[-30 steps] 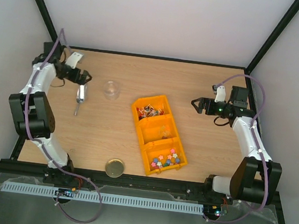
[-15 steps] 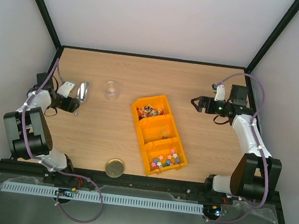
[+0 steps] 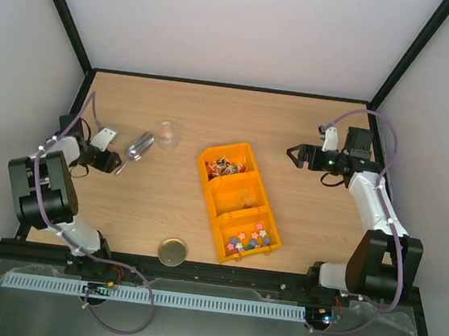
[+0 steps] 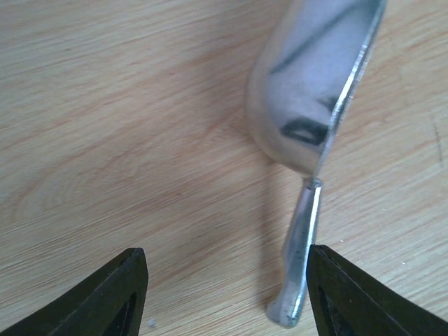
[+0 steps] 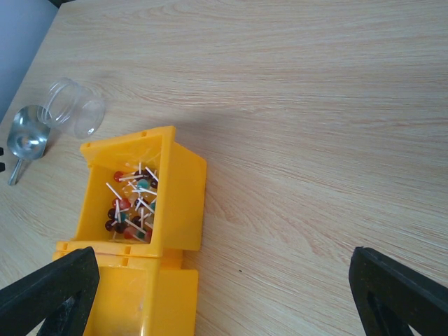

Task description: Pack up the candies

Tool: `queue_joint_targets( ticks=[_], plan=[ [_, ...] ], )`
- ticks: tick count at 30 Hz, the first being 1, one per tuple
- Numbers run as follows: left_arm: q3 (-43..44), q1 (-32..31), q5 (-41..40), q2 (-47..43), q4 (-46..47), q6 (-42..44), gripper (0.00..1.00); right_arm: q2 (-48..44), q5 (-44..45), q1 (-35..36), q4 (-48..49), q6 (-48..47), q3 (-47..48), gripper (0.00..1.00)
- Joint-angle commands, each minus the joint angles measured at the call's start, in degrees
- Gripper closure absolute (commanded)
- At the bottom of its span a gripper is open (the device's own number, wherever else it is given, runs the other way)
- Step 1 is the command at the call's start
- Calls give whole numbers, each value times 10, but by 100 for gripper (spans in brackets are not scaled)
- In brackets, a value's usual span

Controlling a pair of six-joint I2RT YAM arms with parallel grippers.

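The candies are coloured lumps (image 3: 251, 237) in the near compartment of a yellow bin (image 3: 213, 207), with stick candies (image 3: 225, 166) in the far compartment, also in the right wrist view (image 5: 129, 199). A silver scoop (image 3: 138, 146) lies on the table beside a clear jar (image 3: 167, 133). My left gripper (image 3: 116, 164) is open at the scoop's handle end. In the left wrist view the handle (image 4: 301, 266) lies between the jaws (image 4: 224, 301), against the right finger (image 4: 350, 294). My right gripper (image 3: 292, 156) is open and empty, right of the bin (image 5: 224, 301).
A round gold lid (image 3: 172, 252) lies near the front edge, left of the bin. The middle compartment (image 3: 241, 196) looks nearly empty. The jar (image 5: 73, 108) and scoop (image 5: 26, 143) show at the left of the right wrist view. Walls close in both sides.
My left gripper held the scoop up, swung it, and now the scoop lies on the table with the jaws open around its handle. The right arm has not moved.
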Motion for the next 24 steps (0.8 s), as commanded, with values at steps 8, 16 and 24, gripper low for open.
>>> queue_joint_targets(
  ticks=[8,16,24],
  plan=[
    [10,-2,63,49,-33,56,45,-3,-8,1,-19,-1,12,1],
    [-11,-29,-5,60,34,16,72,-6,-7,1,-19,-3,7,2],
    [-6,-34,-79,70,49,-30,98,-14,-8,1,-18,1,2,1]
  ],
)
